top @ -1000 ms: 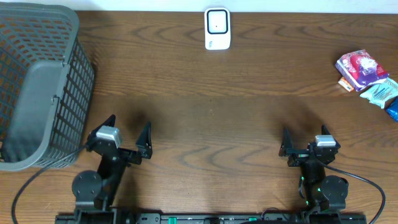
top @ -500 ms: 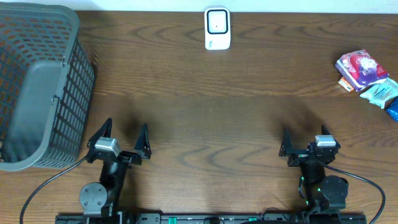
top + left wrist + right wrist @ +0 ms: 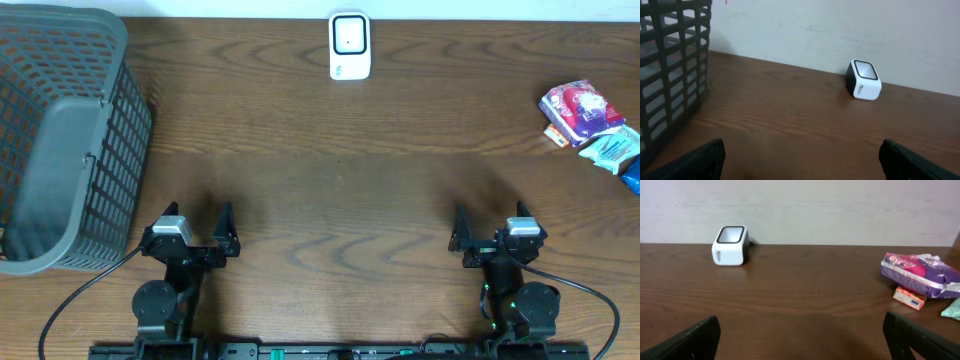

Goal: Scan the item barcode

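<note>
Far to the right of the small white box-shaped scanner (image 3: 349, 45), a blue thing (image 3: 632, 176) is cut off by the edge of the picture from above, so you cannot tell what it is. A small orange box (image 3: 556, 136) is partly hidden under a purple and pink crinkly packet (image 3: 578, 108), and a pale green packet (image 3: 612, 148) lies just beside them. No barcode shows on any of them. The purple packet is shiny and puffy, with white bits at its ends, and it lies flat on the brown wooden table (image 3: 330, 170). The scanner has a pale window with a dark rim on top and stands by the back edge of the table. A big grey plastic basket (image 3: 125, 130) stands far to the scanner's left. The left gripper (image 3: 196, 228) and the right gripper (image 3: 488, 232) sit well apart from the scanner, on the near side. Both have their fingers spread wide with nothing in them.
</note>
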Motion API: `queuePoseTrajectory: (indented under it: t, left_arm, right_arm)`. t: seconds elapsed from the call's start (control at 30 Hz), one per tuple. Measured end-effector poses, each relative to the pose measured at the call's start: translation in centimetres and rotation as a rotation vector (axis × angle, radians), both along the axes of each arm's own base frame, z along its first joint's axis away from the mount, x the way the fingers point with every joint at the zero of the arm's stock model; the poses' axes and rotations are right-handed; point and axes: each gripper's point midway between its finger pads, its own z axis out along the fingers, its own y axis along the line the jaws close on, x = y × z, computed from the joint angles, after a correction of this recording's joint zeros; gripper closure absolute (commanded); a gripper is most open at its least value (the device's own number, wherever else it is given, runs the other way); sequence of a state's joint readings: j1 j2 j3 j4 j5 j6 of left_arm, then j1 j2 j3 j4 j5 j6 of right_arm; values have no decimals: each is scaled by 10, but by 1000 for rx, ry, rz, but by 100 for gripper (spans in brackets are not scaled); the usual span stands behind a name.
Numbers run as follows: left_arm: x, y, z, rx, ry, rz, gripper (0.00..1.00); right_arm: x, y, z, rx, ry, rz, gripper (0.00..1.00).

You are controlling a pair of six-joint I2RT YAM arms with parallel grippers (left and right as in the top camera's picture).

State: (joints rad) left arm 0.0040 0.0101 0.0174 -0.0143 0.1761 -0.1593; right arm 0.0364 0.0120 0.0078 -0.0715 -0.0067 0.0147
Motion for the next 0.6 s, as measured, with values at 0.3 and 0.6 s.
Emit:
queuePoseTrajectory:
  t: [0.3, 0.6]
  left_arm:
    - [0, 2, 0, 8, 2, 10, 3]
    - [0, 4, 0, 119, -8, 9, 2]
  right_arm:
    - [0, 0, 0, 0, 0, 0, 1]
    - [0, 0, 0, 0, 0, 0, 1]
